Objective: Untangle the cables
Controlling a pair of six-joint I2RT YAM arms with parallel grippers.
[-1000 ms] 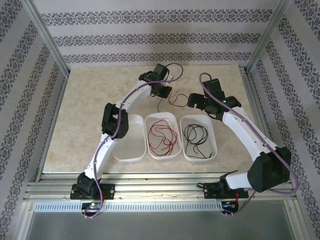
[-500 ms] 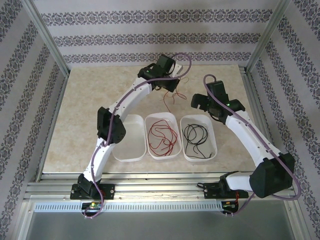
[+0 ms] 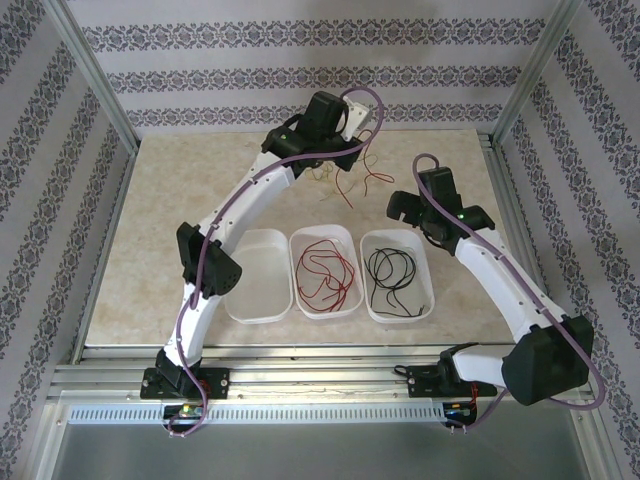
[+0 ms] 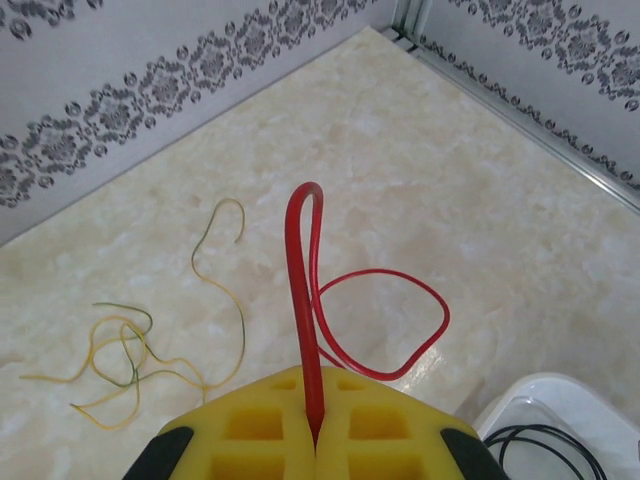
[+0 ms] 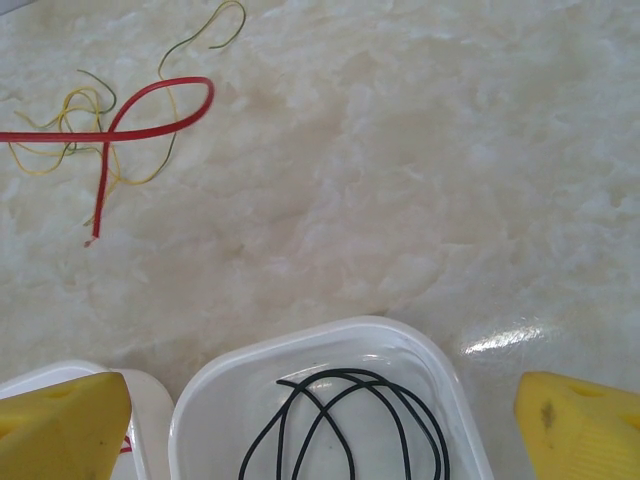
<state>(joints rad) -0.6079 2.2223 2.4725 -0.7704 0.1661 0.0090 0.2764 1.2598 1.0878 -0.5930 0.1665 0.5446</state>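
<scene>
My left gripper [image 3: 348, 148] is far out over the back middle of the table, shut on a red cable [image 4: 305, 262]. That cable stands up from between the yellow pads [image 4: 250, 430] and hangs in a loop [image 3: 345, 186] above the marble. Thin pale yellow cables [image 4: 128, 356] lie tangled on the table to its left [image 3: 320, 176]. My right gripper [image 5: 320, 420] is open above the right tray [image 5: 310, 340], which holds black cables [image 5: 350, 420]. More red cables [image 3: 325, 272] lie in the middle tray [image 3: 347, 237].
Three white trays stand in a row near the front; the left tray [image 3: 258, 275] holds nothing. Patterned walls and metal frame rails [image 3: 505, 190] close in the table at the back and sides. Purple cables run along both arms.
The left arm has reached farther back and right, carrying the red cable up and away from the yellow strands. The right arm has drifted slightly right, still open.
</scene>
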